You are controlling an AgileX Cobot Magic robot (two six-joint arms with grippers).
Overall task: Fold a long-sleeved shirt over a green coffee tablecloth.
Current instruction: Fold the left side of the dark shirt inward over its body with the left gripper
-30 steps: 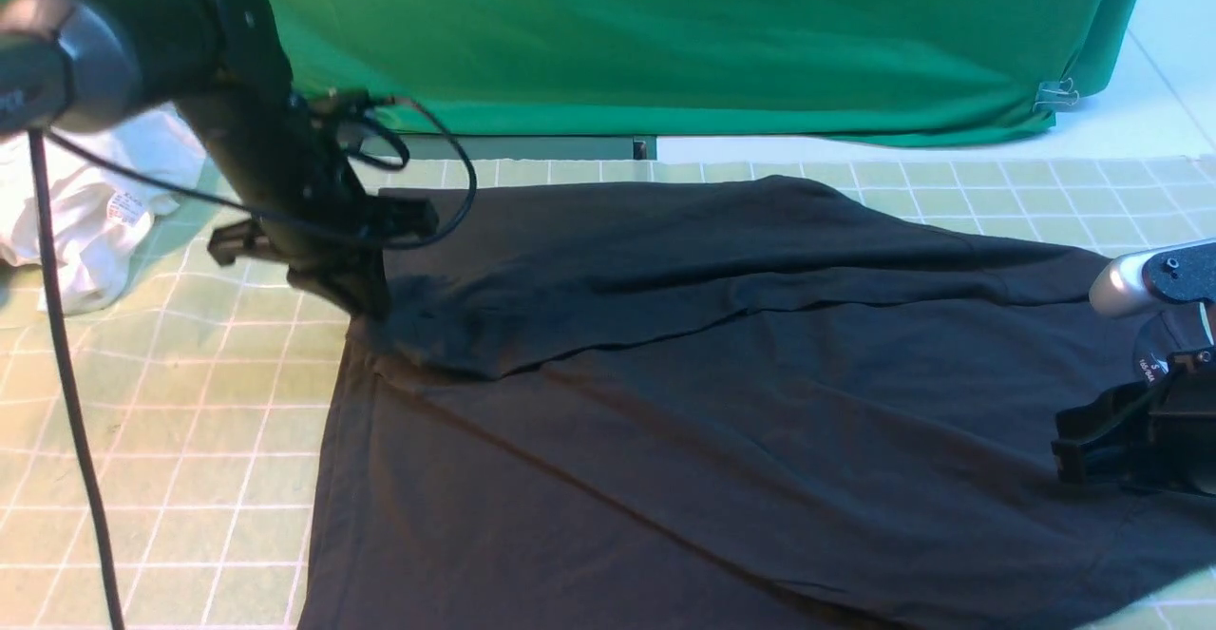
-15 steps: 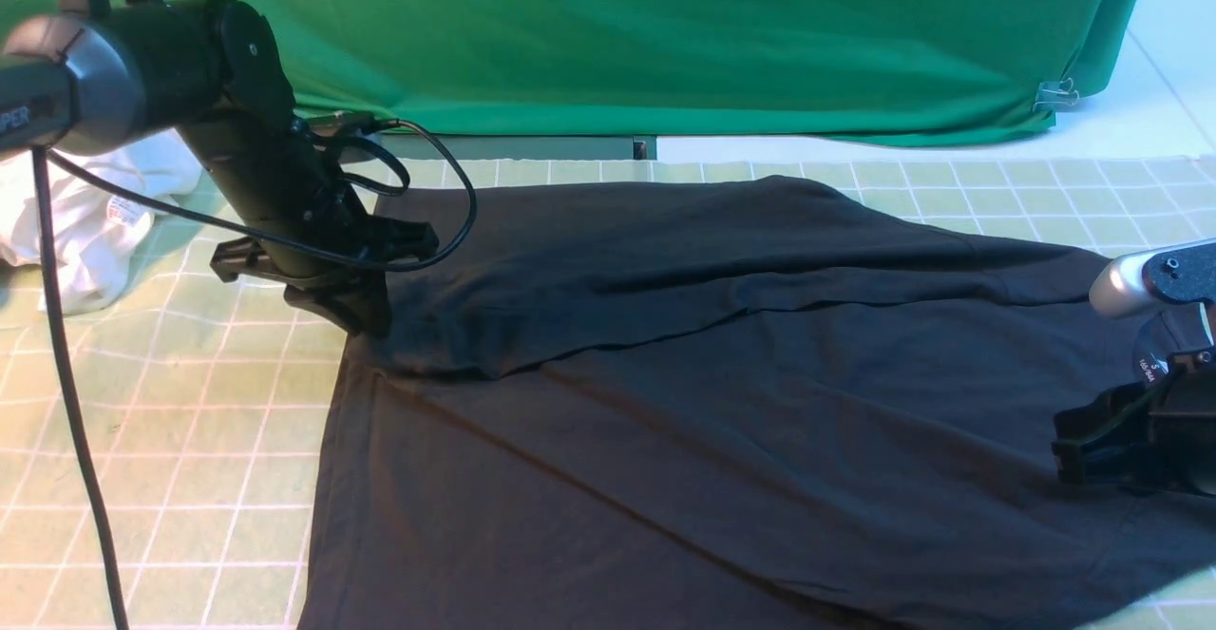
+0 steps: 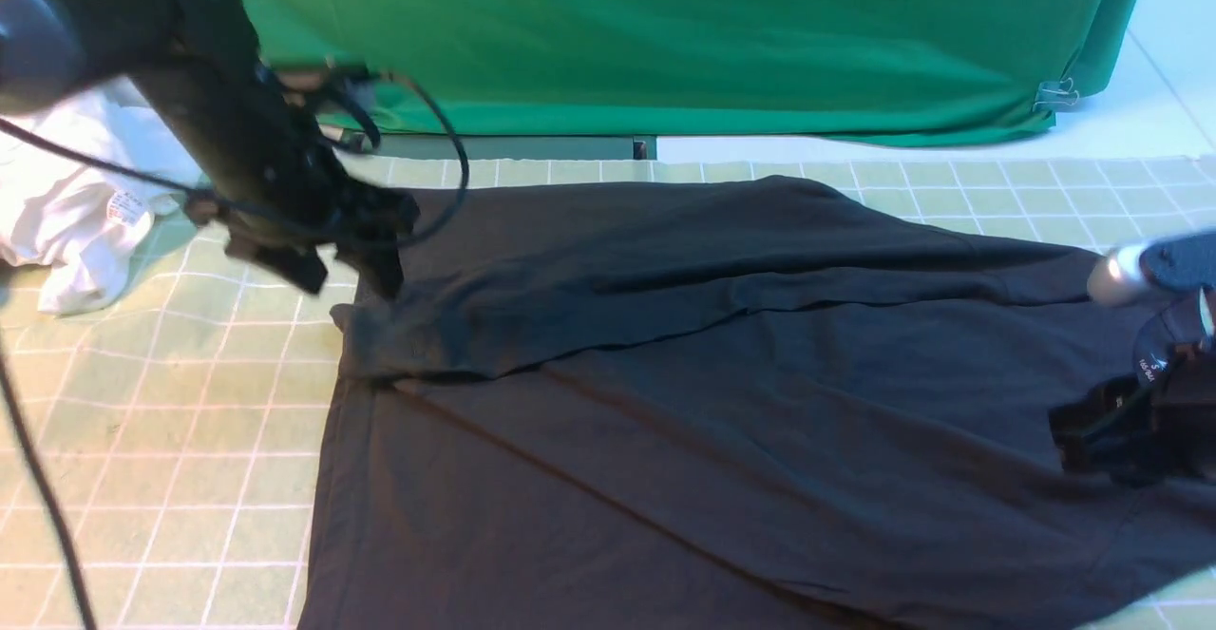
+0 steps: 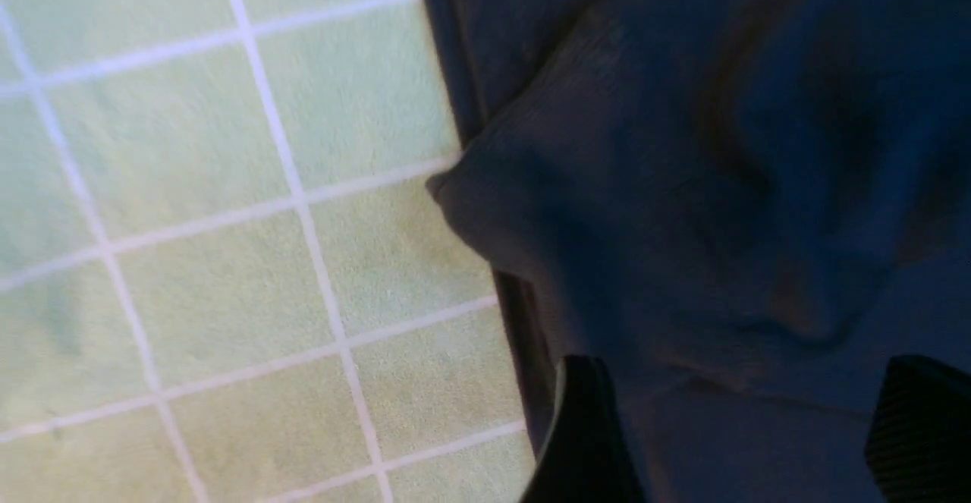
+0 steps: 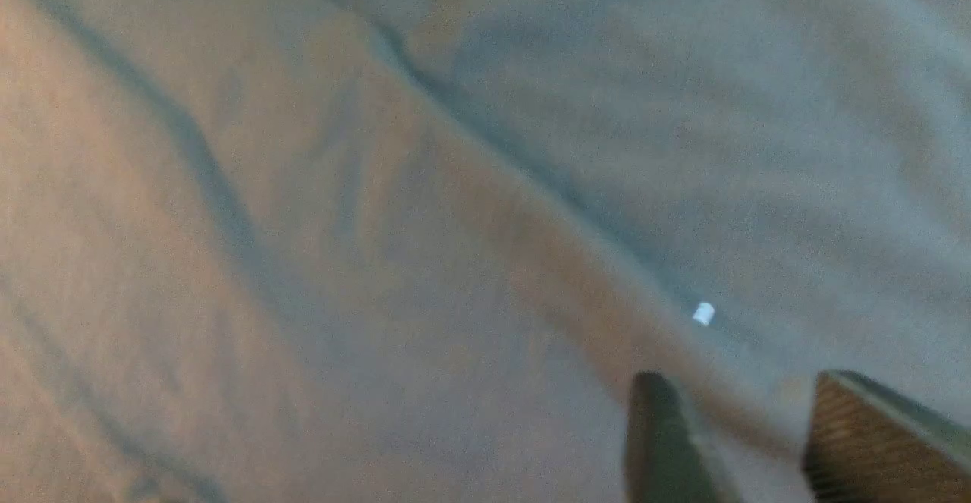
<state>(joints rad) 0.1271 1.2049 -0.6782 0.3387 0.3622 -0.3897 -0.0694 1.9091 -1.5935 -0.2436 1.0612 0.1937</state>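
Note:
The black long-sleeved shirt lies spread across the pale green gridded coffee tablecloth, with one layer folded over its far half. My left gripper hangs open just above the folded layer's left corner, holding nothing. From the left wrist its jaws stand wide apart over dark shirt cloth, beside the tablecloth. My right gripper hangs above the shirt at the right edge, near the white collar print. Its jaws are apart, with a ridge of shirt cloth running below them.
A crumpled white garment with a small label lies at the far left on the tablecloth. A plain deep green backdrop hangs behind the table, fastened by a metal clip. The left arm's black cable loops over the shirt's far left corner.
My left gripper opened, let go of the folded layer's corner and rose up. The corner settled flat. The right gripper's jaws widened and that arm shifted slightly.

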